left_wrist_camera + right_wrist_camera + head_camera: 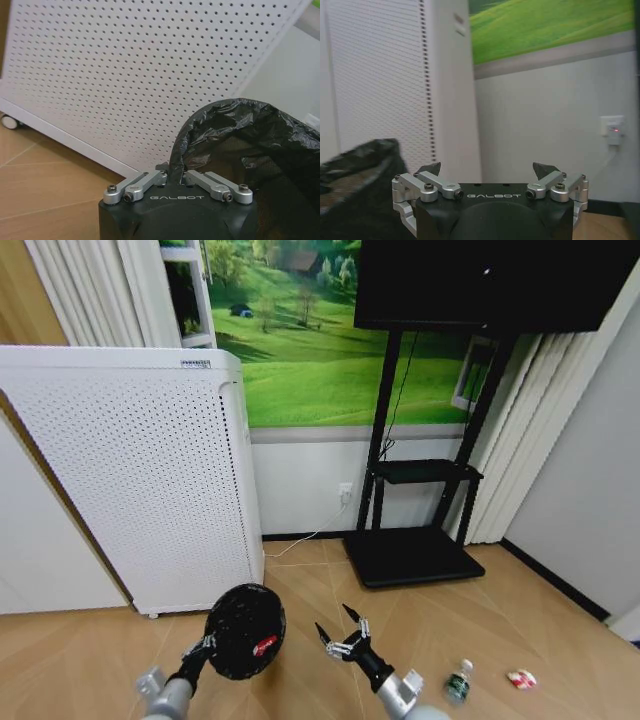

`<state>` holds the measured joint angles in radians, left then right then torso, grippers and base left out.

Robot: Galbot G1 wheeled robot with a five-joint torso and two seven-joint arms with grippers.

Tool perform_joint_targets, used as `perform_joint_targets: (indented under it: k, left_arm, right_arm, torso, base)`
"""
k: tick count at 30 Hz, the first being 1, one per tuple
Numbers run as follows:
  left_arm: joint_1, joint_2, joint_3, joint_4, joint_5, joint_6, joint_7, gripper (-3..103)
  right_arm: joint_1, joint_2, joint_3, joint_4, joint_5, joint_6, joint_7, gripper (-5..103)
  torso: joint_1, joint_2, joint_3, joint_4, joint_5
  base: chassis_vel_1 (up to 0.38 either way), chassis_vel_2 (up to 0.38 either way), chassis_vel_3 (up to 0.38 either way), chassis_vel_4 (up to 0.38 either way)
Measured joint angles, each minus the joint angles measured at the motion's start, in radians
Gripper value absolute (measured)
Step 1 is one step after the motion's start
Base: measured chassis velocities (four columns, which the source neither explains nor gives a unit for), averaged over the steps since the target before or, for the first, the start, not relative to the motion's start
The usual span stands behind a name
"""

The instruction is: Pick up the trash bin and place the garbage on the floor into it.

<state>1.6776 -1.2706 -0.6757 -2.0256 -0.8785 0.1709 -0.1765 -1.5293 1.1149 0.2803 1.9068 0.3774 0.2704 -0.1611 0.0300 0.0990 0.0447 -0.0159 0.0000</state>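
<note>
My left gripper [207, 645] holds the black trash bin [245, 628] up off the floor [560, 640], its mouth tipped toward me. In the left wrist view this gripper [175, 176] is shut on the bin's lined rim [240, 140]. A red piece of garbage [265, 644] shows inside the bin. Beside the bin, my right gripper [340, 633] hangs open with nothing between its fingers, as it also does in the right wrist view [488, 170]. On the floor to the right lie a small clear bottle [458, 681] and a crumpled white-red wrapper [521, 678].
A tall white perforated cabinet [130, 480] on wheels stands close behind the bin on the left. A black screen stand [415, 555] with a flat base sits at the back wall, with a wall socket [346, 492] and cable beside it. Open floor lies to the right.
</note>
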Motion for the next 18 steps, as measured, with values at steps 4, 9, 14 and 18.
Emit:
perform_joint_targets:
  k: [4, 9, 14, 18]
  left_arm:
    - [0.003, -0.008, -0.036, 0.000, 0.000, 0.001, -0.009, 4]
    - [0.001, -0.012, -0.064, 0.000, -0.009, 0.003, -0.015, 4]
    - [-0.002, -0.017, -0.080, 0.000, -0.008, 0.003, -0.023, 4]
    - [0.003, -0.029, -0.074, -0.005, 0.003, 0.002, -0.032, 4]
  right_arm:
    - [-0.015, 0.035, 0.046, -0.019, -0.027, 0.000, 0.048, 100]
    - [-0.031, 0.061, 0.089, -0.035, -0.035, 0.006, 0.083, 100]
    - [-0.043, 0.043, 0.134, -0.056, -0.066, 0.014, 0.101, 100]
    - [-0.020, 0.046, 0.155, -0.086, -0.133, -0.055, 0.257, 100]
  torso:
    - [0.000, 0.000, 0.000, -0.0004, 0.0000]
    - [0.000, 0.000, 0.000, -0.0004, 0.0004]
    - [0.000, 0.000, 0.000, -0.0004, 0.0003]
    - [0.000, 0.000, 0.000, -0.0004, 0.0002]
  base:
    - [-0.140, -0.159, 0.150, 0.150]
    - [-0.217, -0.207, 0.194, 0.198]
    - [-0.246, -0.232, 0.227, 0.242]
    - [-0.254, -0.246, 0.255, 0.259]
